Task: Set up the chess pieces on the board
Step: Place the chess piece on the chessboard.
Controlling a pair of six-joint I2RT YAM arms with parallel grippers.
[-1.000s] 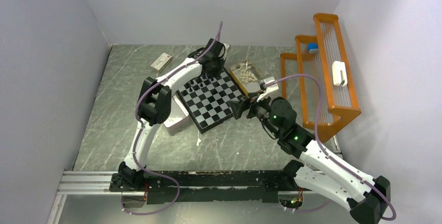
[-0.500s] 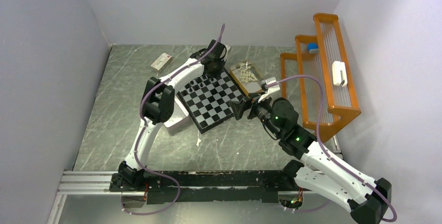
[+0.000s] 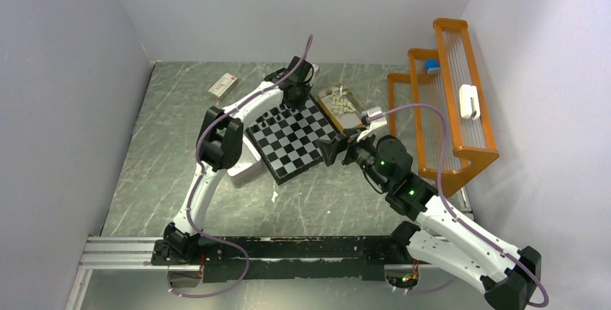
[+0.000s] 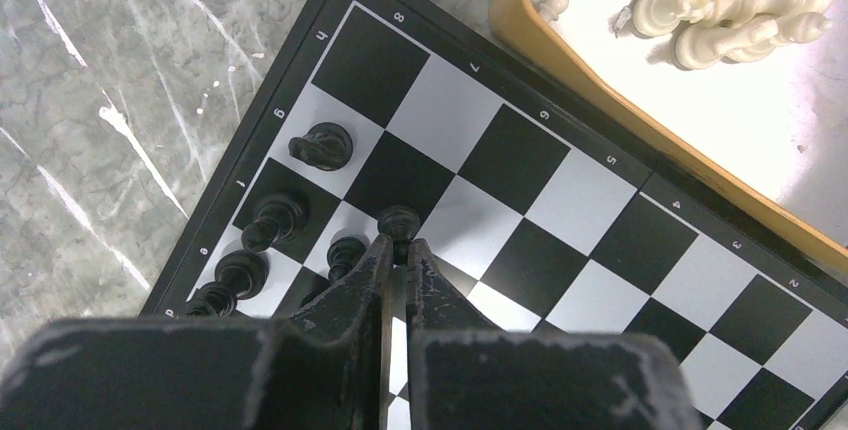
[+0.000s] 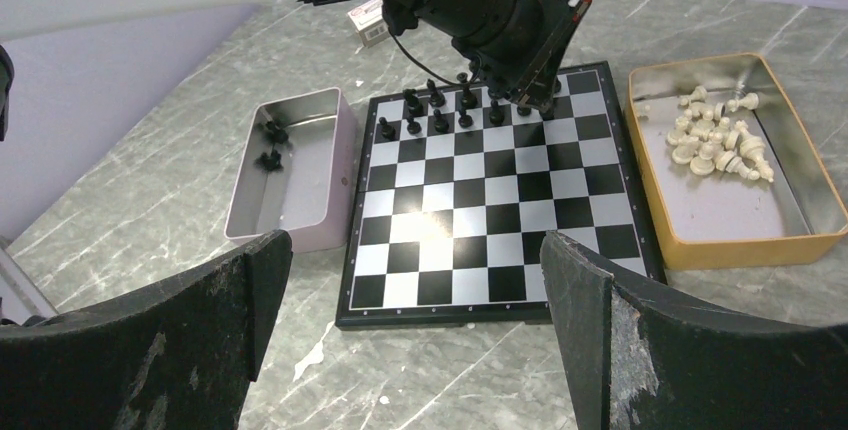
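The board (image 3: 292, 140) lies tilted at the table's middle. Several black chess pieces (image 4: 272, 220) stand on its far-left squares, a knight (image 4: 322, 146) among them, also seen in the right wrist view (image 5: 440, 110). My left gripper (image 4: 398, 245) is over that corner (image 3: 294, 101), shut on a black pawn (image 4: 400, 220) at the board surface. Cream-white pieces (image 4: 720, 0) lie in a tan tray (image 5: 700, 250). My right gripper (image 5: 415, 245) is open and empty, high by the board's near-right edge (image 3: 330, 151).
A grey tin (image 5: 300, 190) left of the board holds two black pieces (image 5: 268, 145). A small white box (image 3: 223, 85) lies far left. An orange rack (image 3: 447, 108) stands on the right. A white scrap (image 3: 274, 196) lies on the marble below the board.
My left arm's elbow has shifted slightly right, while its gripper stays over the board's far corner. The right arm has barely moved.
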